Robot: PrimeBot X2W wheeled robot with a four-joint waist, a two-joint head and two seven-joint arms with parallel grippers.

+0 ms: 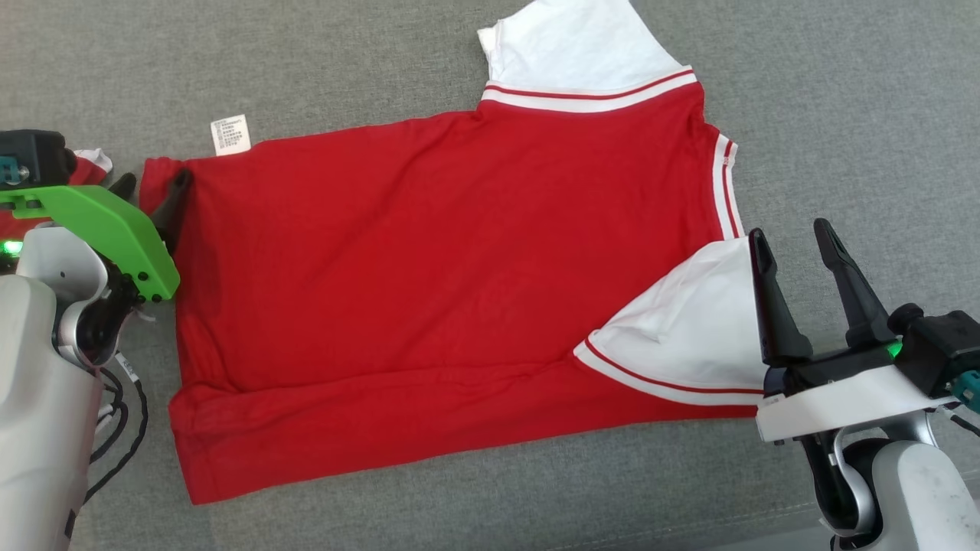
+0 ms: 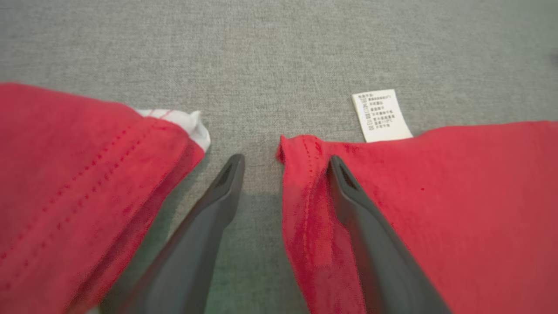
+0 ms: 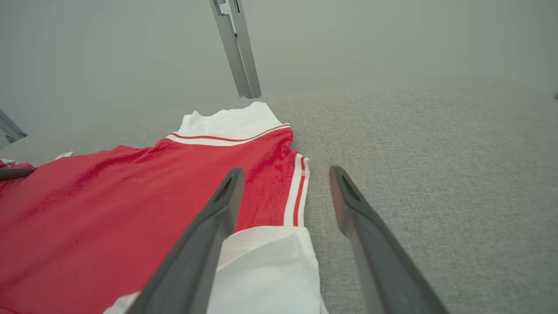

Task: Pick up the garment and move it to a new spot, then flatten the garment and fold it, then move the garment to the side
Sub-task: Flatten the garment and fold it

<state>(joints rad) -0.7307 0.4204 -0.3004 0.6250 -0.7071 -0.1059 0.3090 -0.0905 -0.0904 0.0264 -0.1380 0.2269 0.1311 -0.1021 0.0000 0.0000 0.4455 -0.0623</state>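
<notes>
The surface is a grey, felt-like woven cloth, flat and matte. On it lies the shirt, of soft red knit, spread almost flat with light wrinkles and a thicker fold along its near edge. Its shape is roughly a rectangle, with the stitched hem at the left. It has two white sleeves, each with a white and red striped band: one sleeve points to the far side, and the other lies folded over the near right corner. A small white label with printed text sticks out at the far left edge.

The left gripper is at the shirt's far left corner. Its dark, tapered fingers stand wide apart, one over the red hem and one over the grey cloth, with nothing clamped. Just left of it lies another red cloth with a white edge.

The right gripper is also spread wide and grips nothing. One finger is over the near white sleeve, the other over the bare surface.
</notes>
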